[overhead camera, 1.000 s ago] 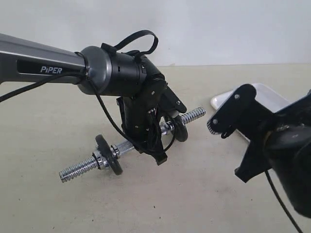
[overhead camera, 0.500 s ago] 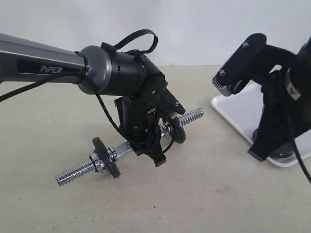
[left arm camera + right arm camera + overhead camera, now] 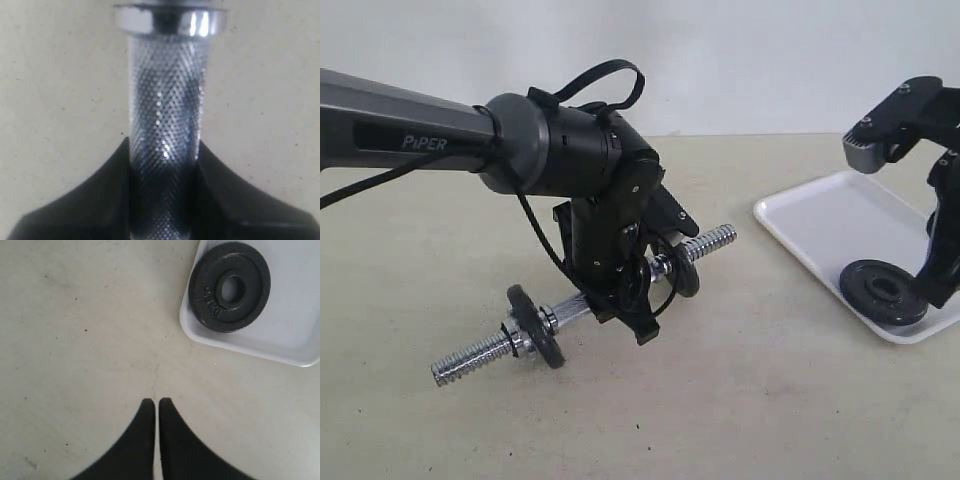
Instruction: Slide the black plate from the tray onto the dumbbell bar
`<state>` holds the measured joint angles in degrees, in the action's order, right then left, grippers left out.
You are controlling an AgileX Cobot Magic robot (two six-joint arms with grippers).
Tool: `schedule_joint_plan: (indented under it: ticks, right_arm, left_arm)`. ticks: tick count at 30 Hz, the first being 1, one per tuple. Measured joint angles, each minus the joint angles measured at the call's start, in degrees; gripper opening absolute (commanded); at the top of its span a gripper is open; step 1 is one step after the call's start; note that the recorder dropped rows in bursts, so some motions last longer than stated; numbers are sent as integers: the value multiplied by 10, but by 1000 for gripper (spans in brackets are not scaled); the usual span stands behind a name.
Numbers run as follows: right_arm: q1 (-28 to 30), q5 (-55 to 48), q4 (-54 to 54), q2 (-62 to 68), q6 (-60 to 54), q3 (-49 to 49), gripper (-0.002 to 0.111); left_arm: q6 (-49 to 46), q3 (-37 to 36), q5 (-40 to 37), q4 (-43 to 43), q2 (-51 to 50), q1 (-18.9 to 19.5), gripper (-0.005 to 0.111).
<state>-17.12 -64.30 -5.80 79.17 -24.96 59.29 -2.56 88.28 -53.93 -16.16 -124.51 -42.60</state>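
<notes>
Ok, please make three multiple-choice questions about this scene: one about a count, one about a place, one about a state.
1. How many black discs does the dumbbell bar carry? A. one B. two C. four
2. Where does the black plate lie? A. on the tray B. on the dumbbell bar C. on the bare table
3. What is the state of the right gripper? A. wide open B. shut, empty C. shut on the plate
Answers: 1 B, one disc near each end; 2 A, it lies flat near the tray's corner; 3 B, the fingertips meet with nothing between.
</notes>
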Motion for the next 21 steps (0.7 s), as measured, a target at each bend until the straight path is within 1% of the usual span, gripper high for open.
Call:
schedule_joint_plan:
  ticks: [8,11,15,21]
  right_arm:
    - [9,86,6,78,-19,3,0]
    - [9,121,-19,105,-24,4,0]
    - [10,173,-50,114,-21,4,0]
    - [10,195,-82,114,6,5,0]
  left_arm:
    - [0,1,-4,14,0,0,4]
    - [-1,2,-6,23,0,0,4]
    - [-1,2,-6,26,0,0,4]
    - [-1,2,-3,35,0,0,4]
